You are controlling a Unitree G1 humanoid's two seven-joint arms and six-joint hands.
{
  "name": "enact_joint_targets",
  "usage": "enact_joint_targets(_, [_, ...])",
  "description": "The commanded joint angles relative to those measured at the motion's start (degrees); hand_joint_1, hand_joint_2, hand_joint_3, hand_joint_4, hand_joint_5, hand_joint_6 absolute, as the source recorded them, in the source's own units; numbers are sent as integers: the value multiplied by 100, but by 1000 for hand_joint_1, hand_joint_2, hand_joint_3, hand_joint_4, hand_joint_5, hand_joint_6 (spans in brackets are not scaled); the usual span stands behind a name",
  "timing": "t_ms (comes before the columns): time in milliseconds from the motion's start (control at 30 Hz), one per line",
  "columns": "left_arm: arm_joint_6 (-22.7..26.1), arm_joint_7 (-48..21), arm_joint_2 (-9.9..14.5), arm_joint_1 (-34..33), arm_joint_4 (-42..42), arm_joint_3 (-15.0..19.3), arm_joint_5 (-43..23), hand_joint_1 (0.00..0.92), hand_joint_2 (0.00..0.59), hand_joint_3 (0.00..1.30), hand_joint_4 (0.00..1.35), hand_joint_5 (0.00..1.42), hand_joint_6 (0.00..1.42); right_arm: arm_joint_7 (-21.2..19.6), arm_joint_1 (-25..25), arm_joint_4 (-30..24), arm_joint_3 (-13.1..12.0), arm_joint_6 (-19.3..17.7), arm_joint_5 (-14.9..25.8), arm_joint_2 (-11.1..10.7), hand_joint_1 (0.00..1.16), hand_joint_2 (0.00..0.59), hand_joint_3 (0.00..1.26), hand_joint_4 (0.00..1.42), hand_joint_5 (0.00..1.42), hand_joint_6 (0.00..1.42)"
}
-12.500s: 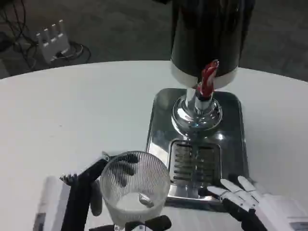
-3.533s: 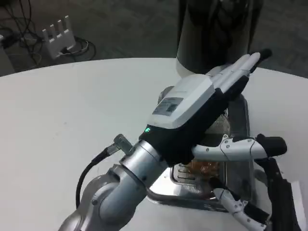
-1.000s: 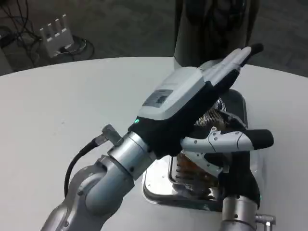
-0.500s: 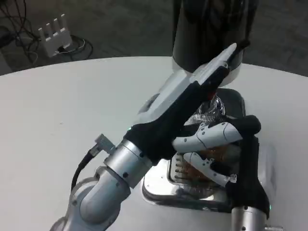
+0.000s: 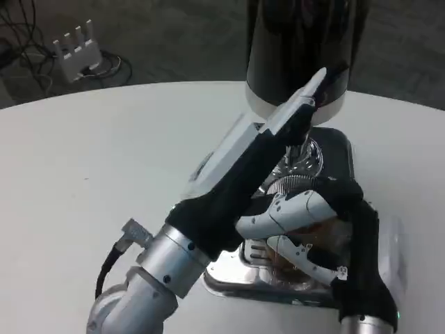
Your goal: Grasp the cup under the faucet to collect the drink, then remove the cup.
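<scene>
White tabletop [image 5: 104,153] takes up most of the scene, with dark floor beyond its far edge, where a white router lies among cables. Toward the right side of the tabletop sits a shiny metal drip tray [image 5: 229,268], and the tall dark drink dispenser [image 5: 299,35] stands on it, so that anything spilled from the faucet falls into the tray's grate rather than onto the table.

The cup [image 5: 306,233], clear and ribbed with amber liquid showing inside, is held above the tray under the faucet, which is mostly hidden behind the left hand. That is where it has to be to catch the drink.

The right hand [image 5: 330,229] comes up from the near edge and wraps around the cup, white fingers [image 5: 292,209] across its near side and the black palm along its right side, steadying the cup while it fills, I judge. It looks like a real hold, though the contact on the far side is hidden.

The left hand [image 5: 268,149] reaches diagonally over the tray, fingers stretched out straight together, their tips at the dispenser's white band where the faucet handle should be. It seems to be pressing the handle; I cannot see whether it grips anything, and no stream is visible.
</scene>
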Motion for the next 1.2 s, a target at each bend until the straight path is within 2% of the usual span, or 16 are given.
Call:
enact_joint_targets(33, [-10,138,-59,344,-392,6,168,0,72,0,0,0,0,15,160,-208,42,-15,-54,210,974,103,808,899,1126,1258])
enact_joint_targets(267, [286,268,-85,737,-937,157,471,0,73,0,0,0,0,44,208,-310,60,-18,-100,226,973,103,808,899,1126,1276])
enact_joint_targets(367, [484,226,-69,917,-1182,273,439,0,71,0,0,0,0,39,217,-374,99,-11,-113,277,973,103,808,899,1126,1277])
enact_joint_targets(633, [648,149,-12,1437,-1473,474,134,0,72,0,0,0,0,161,380,-641,167,-40,-132,221,967,97,808,893,1126,1285])
enact_joint_targets(867, [594,96,110,1754,-1499,565,23,0,75,0,0,0,0,233,728,-1038,240,-130,-213,159,966,100,808,898,1126,1299])
enact_joint_targets(1200, [214,10,438,2224,-1348,561,1,0,73,0,0,0,0,544,1292,-1639,380,-151,-244,64,966,102,808,910,1126,1307])
